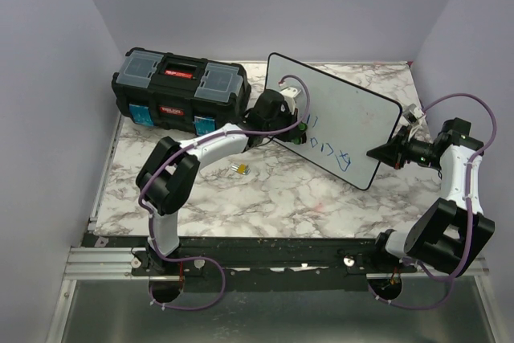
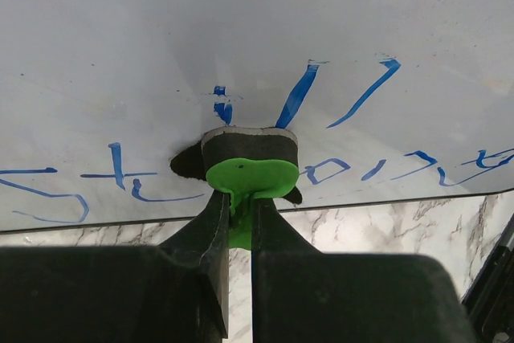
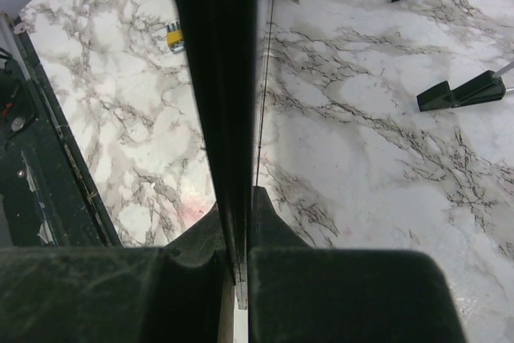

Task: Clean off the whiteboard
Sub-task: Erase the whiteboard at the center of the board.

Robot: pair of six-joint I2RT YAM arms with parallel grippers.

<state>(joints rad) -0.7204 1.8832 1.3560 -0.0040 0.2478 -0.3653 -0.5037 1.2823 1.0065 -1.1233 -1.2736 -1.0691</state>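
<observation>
White and smooth, the whiteboard (image 1: 341, 106) stands up on the marble worktop (image 1: 281, 198), just beside the black toolbox (image 1: 177, 90). The right claw (image 3: 239, 222) is clamped on the board's thin edge, at the end far from the toolbox. The left claw (image 2: 241, 202) is pinched on the green handle of a small eraser (image 2: 249, 150), which presses on the board among the blue writing (image 2: 297, 94), nearer the toolbox. I think the board is light, stiff and slippery, so it could slide or tip. Hold it by the rim and rub gently.
</observation>
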